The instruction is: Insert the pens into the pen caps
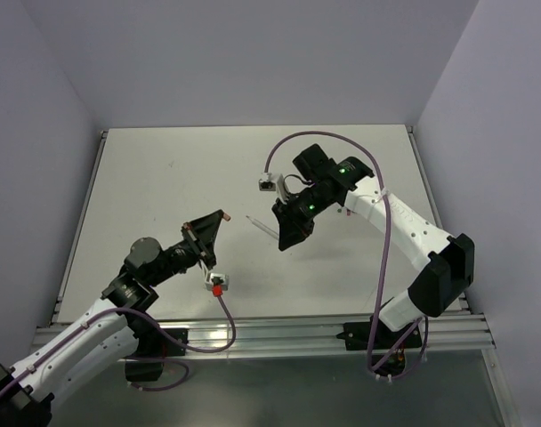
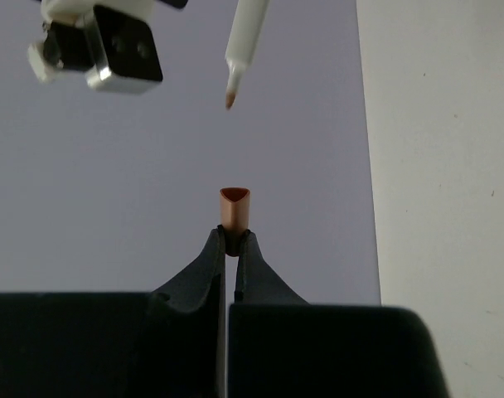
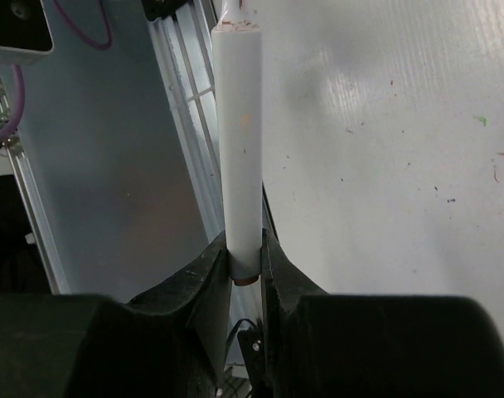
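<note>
My left gripper [image 2: 232, 240] is shut on a brownish-red pen cap [image 2: 235, 209], whose open triangular mouth points away from the fingers. A thin white pen [image 2: 245, 33] with a brownish tip comes in from the top of the left wrist view, with a clear gap between its tip and the cap. My right gripper [image 3: 244, 257] is shut on the back end of this white pen [image 3: 240, 141]. In the top view the pen [image 1: 262, 225] sticks out left from the right gripper [image 1: 280, 235] toward the left gripper [image 1: 223, 215], above the table's middle. No other pens or caps are in clear view.
The white table [image 1: 208, 169] is walled on three sides. An aluminium rail [image 1: 279, 334] runs along its near edge. A red-and-white cable plug [image 1: 215, 286] hangs by the left arm. The right wrist's white connector [image 1: 266, 184] sticks out left.
</note>
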### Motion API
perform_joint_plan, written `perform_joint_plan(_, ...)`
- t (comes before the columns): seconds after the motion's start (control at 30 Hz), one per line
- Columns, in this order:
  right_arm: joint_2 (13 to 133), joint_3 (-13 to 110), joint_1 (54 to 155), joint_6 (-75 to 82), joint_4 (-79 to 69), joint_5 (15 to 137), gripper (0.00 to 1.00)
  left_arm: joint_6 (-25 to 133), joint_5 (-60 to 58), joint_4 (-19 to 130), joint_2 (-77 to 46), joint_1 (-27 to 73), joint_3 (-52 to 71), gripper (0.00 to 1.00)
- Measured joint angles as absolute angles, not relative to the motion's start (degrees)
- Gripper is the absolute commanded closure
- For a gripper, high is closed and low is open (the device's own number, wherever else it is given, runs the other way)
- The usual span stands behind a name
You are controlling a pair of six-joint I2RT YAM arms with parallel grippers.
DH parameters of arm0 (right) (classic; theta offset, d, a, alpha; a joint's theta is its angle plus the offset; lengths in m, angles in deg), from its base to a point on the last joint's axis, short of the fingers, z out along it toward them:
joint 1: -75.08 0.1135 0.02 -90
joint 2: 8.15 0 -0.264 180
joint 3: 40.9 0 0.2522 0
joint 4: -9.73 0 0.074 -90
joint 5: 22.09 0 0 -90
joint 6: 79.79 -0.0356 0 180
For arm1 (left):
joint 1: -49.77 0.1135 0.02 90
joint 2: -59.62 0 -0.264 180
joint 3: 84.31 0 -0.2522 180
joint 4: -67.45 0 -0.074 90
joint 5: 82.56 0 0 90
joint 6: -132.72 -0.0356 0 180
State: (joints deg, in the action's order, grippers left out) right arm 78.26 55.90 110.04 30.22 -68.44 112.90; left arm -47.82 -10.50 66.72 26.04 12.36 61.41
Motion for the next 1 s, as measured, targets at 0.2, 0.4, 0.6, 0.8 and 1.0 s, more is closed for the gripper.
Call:
perform_joint_plan(0.2, 78.7, 56.6, 113.6, 30.2, -68.9, 111.5, 1.00, -48.5, -11.1, 65.6, 24.0, 9.1, 59.8, 1.00)
perform_joint_plan(0.4, 78.7, 56.6, 114.5, 30.2, -68.9, 110.4, 1.00, -48.5, -10.6, 65.2, 21.3, 7.4, 57.2, 0.99)
perform_joint_plan(0.6, 78.7, 56.6, 114.6, 30.2, -68.9, 109.3, 1.00, -48.7, -10.2, 64.6, 20.8, 5.8, 57.1, 1.00)
perform_joint_plan(0.8, 78.7, 56.6, 114.6, 30.2, -68.9, 109.0, 1.00, -48.7, -10.0, 63.4, 20.7, 4.9, 57.0, 1.00)
perform_joint_plan(1.0, 78.7, 56.6, 114.6, 30.2, -69.1, 108.8, 1.00, -48.7, -9.2, 62.8, 20.2, 4.0, 56.6, 1.00)
